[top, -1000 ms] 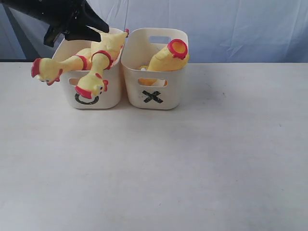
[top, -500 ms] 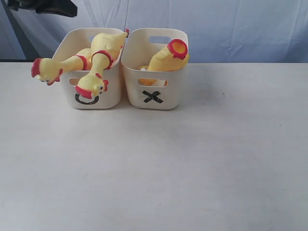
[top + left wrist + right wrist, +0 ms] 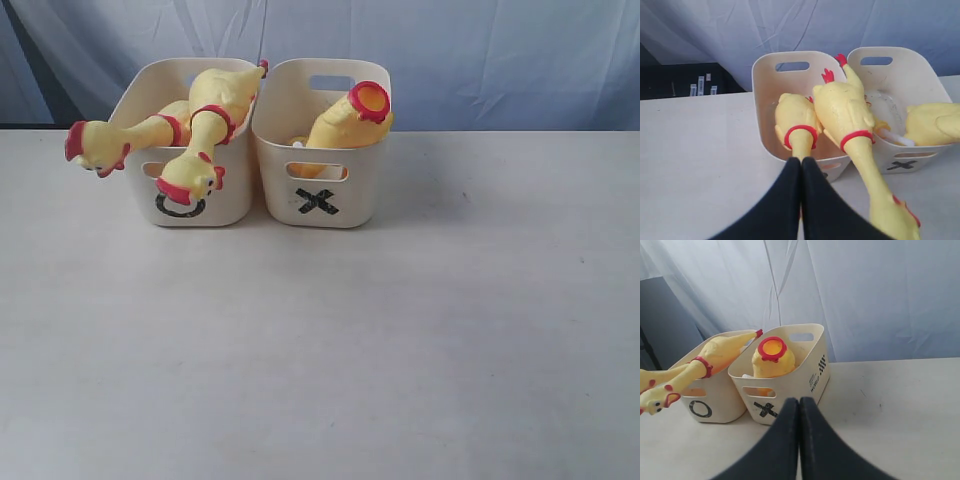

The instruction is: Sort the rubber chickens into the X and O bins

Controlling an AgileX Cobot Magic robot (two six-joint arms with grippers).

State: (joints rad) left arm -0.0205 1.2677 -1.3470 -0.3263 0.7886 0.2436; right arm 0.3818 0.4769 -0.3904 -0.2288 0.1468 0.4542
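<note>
Two cream bins stand side by side at the back of the table. The O bin (image 3: 232, 190) holds two rubber chickens: one (image 3: 150, 130) hangs its neck and head over the left wall, the other (image 3: 210, 125) droops over the front above the O mark. In the X bin (image 3: 365, 190) stands the headless chicken (image 3: 345, 120), its red-rimmed neck hole up. Neither gripper shows in the exterior view. My left gripper (image 3: 801, 161) is shut with nothing in it, up above the O bin (image 3: 762, 110) and its chickens (image 3: 842, 107). My right gripper (image 3: 799, 401) is shut and empty, in front of the X bin (image 3: 790, 382).
The bins sit on a white table (image 3: 330, 350) against a pale blue cloth backdrop (image 3: 480, 60). A dark box (image 3: 690, 82) lies beyond the table's edge in the left wrist view.
The dark left arm, over the O bin's upper left a second ago, has drawn back up and left out of the exterior view. Chickens and bins have not moved.
</note>
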